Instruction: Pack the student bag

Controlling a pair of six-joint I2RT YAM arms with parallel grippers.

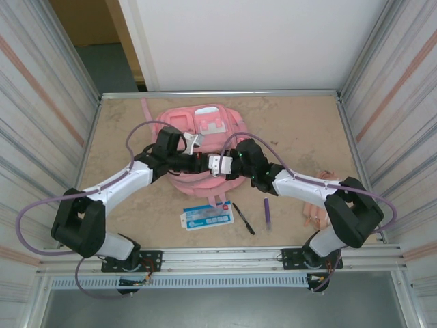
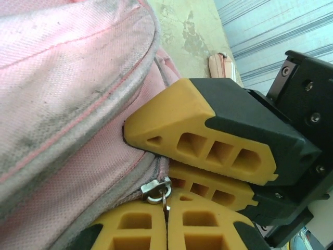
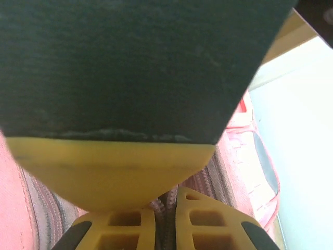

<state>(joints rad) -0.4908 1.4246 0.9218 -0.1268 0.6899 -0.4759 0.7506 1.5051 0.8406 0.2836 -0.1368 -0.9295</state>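
Observation:
The student bag (image 1: 205, 123), a large pink backpack, lies flat at the back middle of the table. Both grippers meet over its near edge. My left gripper (image 1: 201, 162) is shut on the metal zipper pull (image 2: 156, 190), which is pinched between its yellow fingertips (image 2: 130, 224). My right gripper (image 1: 212, 165) comes in from the opposite side, and its fingers (image 2: 208, 130) press against the bag right beside the zipper. In the right wrist view my right gripper (image 3: 165, 224) is shut on a strip of the bag's zipper edge (image 3: 166, 205). A left finger (image 3: 104, 166) looms just above.
On the table in front of the bag lie a blue-and-white card (image 1: 208, 215), a black pen (image 1: 243, 218) and a purple pen (image 1: 268, 212). A peach-coloured item (image 1: 317, 205) sits by the right arm. Striped, cloth-like walls (image 1: 41, 102) close in both sides.

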